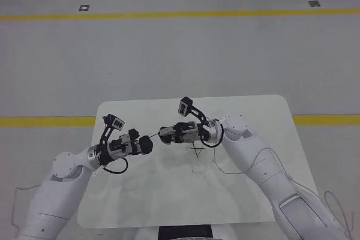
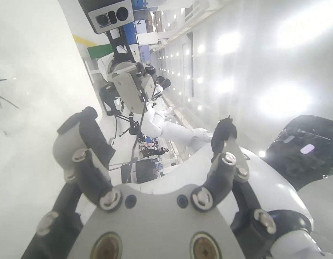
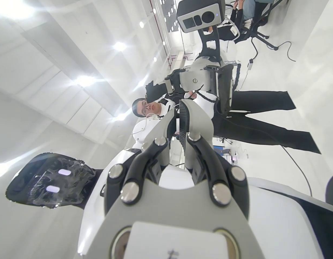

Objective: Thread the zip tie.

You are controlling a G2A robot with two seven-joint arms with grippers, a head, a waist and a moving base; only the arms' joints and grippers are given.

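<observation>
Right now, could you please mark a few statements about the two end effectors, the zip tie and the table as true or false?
1. The right end effector is shut on a thin black plastic zip tie. True.
2. The left end effector is clamped shut as well. False: it is wide open.
3. More thin black zip ties lie loose on the table. True.
4. The table is round and made of dark wood. False: it is white and rectangular, with rounded corners.

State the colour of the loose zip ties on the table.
Black; the thin plastic zip ties show best in the top view.
</observation>
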